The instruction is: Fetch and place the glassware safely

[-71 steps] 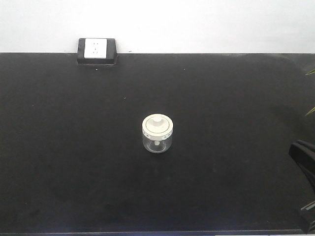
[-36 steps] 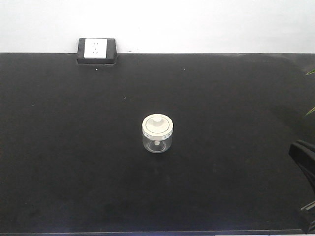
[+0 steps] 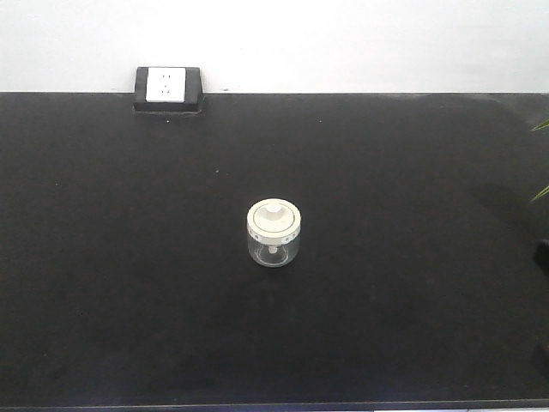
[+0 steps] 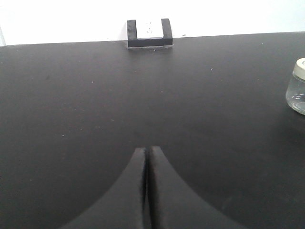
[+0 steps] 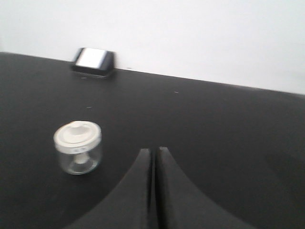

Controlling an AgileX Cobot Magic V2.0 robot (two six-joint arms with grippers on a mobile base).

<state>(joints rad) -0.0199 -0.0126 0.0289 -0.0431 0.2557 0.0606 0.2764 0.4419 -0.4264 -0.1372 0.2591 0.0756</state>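
The glassware (image 3: 274, 233), a squat clear jar with a cream-white knobbed lid, stands upright in the middle of the black table (image 3: 103, 257). It shows at the right edge of the left wrist view (image 4: 298, 90) and to the left in the right wrist view (image 5: 77, 147). My left gripper (image 4: 146, 150) is shut with nothing in it, well to the left of the jar. My right gripper (image 5: 155, 150) is shut and empty too, to the right of the jar and apart from it. Only dark bits of the right gripper show in the front view, at its lower right edge.
A black-framed white power socket (image 3: 168, 88) sits at the table's back edge against the white wall; it also shows as socket (image 4: 148, 32) and socket (image 5: 93, 61). Green leaf tips (image 3: 541, 126) poke in at the right edge.
The dark right arm seen at the lower right edge of the front view has drawn back nearly out of frame. The jar has not moved.
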